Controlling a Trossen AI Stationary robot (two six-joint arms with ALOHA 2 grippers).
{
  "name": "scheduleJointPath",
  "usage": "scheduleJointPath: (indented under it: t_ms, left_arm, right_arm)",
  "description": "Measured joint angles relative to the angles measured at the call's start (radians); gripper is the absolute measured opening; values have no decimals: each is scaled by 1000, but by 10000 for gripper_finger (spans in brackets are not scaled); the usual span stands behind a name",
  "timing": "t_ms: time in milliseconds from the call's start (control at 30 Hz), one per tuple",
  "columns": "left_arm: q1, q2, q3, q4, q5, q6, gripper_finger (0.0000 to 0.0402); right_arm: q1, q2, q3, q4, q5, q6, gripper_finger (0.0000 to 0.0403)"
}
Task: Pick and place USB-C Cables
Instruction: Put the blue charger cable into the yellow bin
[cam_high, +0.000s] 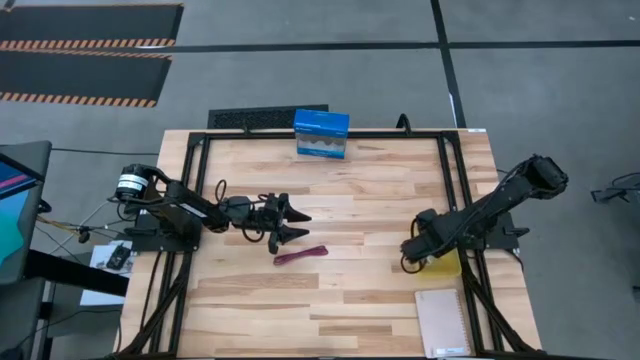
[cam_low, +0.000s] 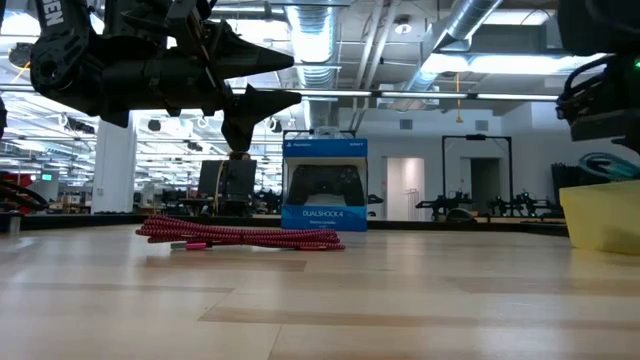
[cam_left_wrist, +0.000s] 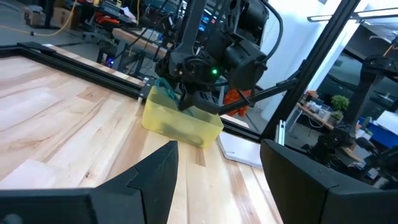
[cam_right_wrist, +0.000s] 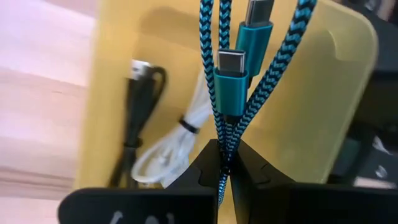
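The teal braided cable is in my right gripper, which is shut on it above the yellow bin at the table's right side. A black cable and a white cable lie on the bin's floor. The maroon-red cable lies flat on the wood near the table's middle, also seen in the low view. My left gripper hovers open just above and beside it, on its far side, with its fingers pointing toward the right. My right gripper pinches several strands of the teal cable's bundle between its two fingers, coming from above and pointing down into the bin. The two connector ends and the loops reach out past the fingertips over the bin's floor.
A blue game-controller box stands at the table's far edge. A spiral notebook lies near the right front corner, just nearer than the bin. Black frame rails run along the table's left and right sides.
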Motion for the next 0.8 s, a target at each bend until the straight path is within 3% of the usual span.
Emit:
scheduleJointPath:
  t_ms: [600,800]
  left_arm:
    - [0,0,0,-23,3,-1,215]
    - [0,0,0,-23,3,-1,214]
  right_arm:
    - [0,2,-2,-2,-45,77,31]
    - [7,3,-98,142,-46,82,30]
